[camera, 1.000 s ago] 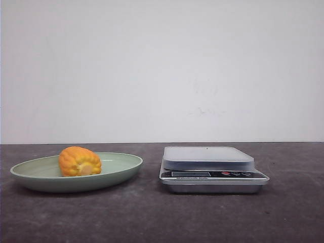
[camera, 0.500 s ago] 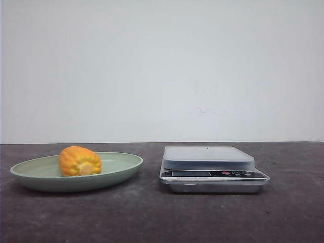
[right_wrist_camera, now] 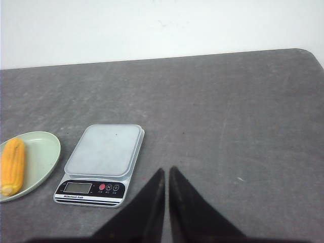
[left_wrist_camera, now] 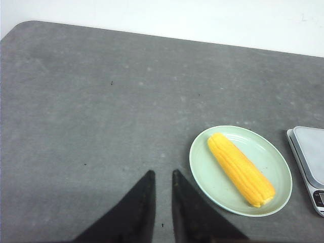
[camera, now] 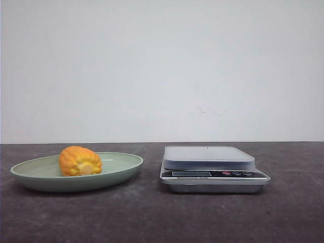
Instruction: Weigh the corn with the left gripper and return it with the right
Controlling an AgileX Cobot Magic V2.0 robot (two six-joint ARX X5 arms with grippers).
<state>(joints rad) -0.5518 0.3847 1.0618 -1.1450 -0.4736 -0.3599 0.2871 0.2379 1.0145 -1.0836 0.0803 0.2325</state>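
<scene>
The corn (camera: 80, 161) is an orange-yellow cob lying in a pale green plate (camera: 126, 167) at the table's left. The left wrist view shows it full length (left_wrist_camera: 240, 168), diagonal across the plate (left_wrist_camera: 198, 169). My left gripper (left_wrist_camera: 163, 173) hangs above bare table just beside the plate, its fingers a small gap apart and empty. My right gripper (right_wrist_camera: 167, 169) hangs above bare table beside the scale (right_wrist_camera: 104, 152), its fingers almost together and empty. The corn (right_wrist_camera: 12, 166) also shows in the right wrist view. Neither gripper shows in the front view.
A silver kitchen scale (camera: 207, 157) with a flat, bare platform stands right of the plate, its display and buttons facing the robot. The dark grey table (camera: 152, 217) ends at a white wall behind.
</scene>
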